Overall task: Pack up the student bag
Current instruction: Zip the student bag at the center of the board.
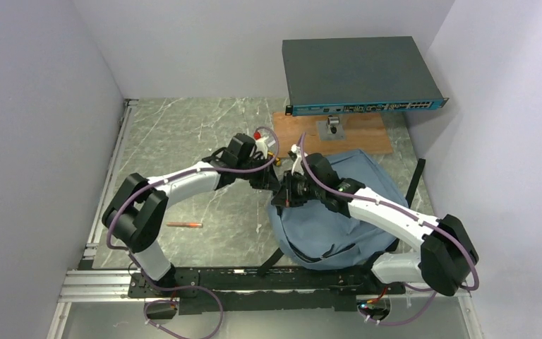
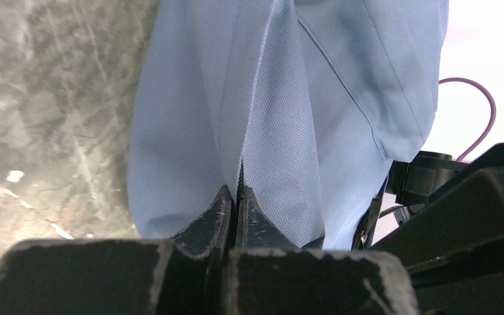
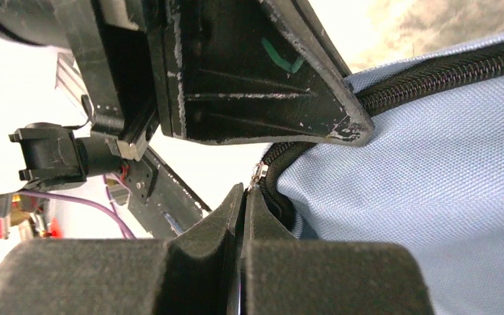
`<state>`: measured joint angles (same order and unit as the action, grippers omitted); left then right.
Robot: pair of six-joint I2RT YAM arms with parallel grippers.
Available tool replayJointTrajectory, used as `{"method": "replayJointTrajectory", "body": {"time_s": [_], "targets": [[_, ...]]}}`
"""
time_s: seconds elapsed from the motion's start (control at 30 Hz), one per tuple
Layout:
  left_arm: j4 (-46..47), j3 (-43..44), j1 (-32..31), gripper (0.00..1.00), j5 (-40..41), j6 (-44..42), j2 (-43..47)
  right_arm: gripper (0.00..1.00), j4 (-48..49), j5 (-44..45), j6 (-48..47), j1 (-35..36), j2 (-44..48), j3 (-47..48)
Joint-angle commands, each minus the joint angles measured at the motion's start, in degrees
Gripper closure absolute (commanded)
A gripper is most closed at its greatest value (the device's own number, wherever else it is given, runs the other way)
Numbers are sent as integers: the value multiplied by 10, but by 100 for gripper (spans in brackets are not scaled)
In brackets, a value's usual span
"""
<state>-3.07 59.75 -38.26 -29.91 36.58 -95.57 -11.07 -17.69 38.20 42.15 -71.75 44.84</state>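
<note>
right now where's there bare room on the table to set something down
Bare marble far left, between the side rail and the wooden board; also between the pen and the student bag. Crowded where left hand and right hand pinch the bag's edge.

marble table (image 1: 183, 141) bears bag (image 1: 324, 229), pen (image 1: 184, 224), board (image 1: 370, 135)

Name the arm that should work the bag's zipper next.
Right. The right gripper is shut at the zipper pull, seemingly pinching it; the left gripper only clamps a fold of the bag, bracing it.
</note>
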Motion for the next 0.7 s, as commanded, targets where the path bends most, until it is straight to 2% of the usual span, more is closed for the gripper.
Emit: {"method": "replayJointTrajectory", "body": {"time_s": [0.0,0.17,0.27,0.47,0.67], "targets": [[-47,68,48,100,22,-94,-17,100,-5,-71,-66,4,-12,57],[-114,135,70,100,18,-165,-39,100,-29,-170,-123,23,-49,41],[-134,154,76,100,16,-196,-48,100,-22,-214,-132,25,-18,-15],[-155,178,88,100,31,-237,-56,100,-45,-231,-150,25,75,-79],[-169,195,90,100,29,-254,-53,100,-14,-230,-135,25,70,-84]]}}
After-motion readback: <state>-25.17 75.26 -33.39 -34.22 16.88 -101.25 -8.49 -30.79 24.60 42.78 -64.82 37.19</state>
